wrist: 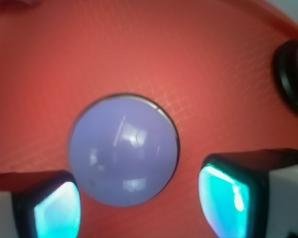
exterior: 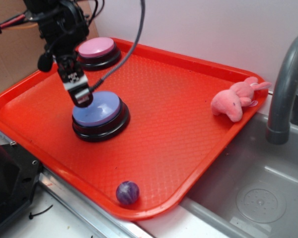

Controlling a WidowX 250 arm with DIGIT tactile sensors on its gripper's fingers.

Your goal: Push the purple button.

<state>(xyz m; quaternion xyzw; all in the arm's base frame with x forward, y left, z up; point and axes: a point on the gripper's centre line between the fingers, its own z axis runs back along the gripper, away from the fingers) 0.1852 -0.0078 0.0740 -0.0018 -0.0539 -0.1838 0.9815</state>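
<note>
I find no legible text, brand, number or sign in either view. The gripper (exterior: 82, 97) carries a small black-and-white patterned tag, a coded marker rather than lettering; I cannot read it.

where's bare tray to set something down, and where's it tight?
Free: the wide middle of the red tray, bordered by the purple button, the pink plush rabbit and the small purple ball. The front-left strip near the rim is also bare. Crowded: the back-left corner, with the pincer over the purple button, beside the pink button.
</note>
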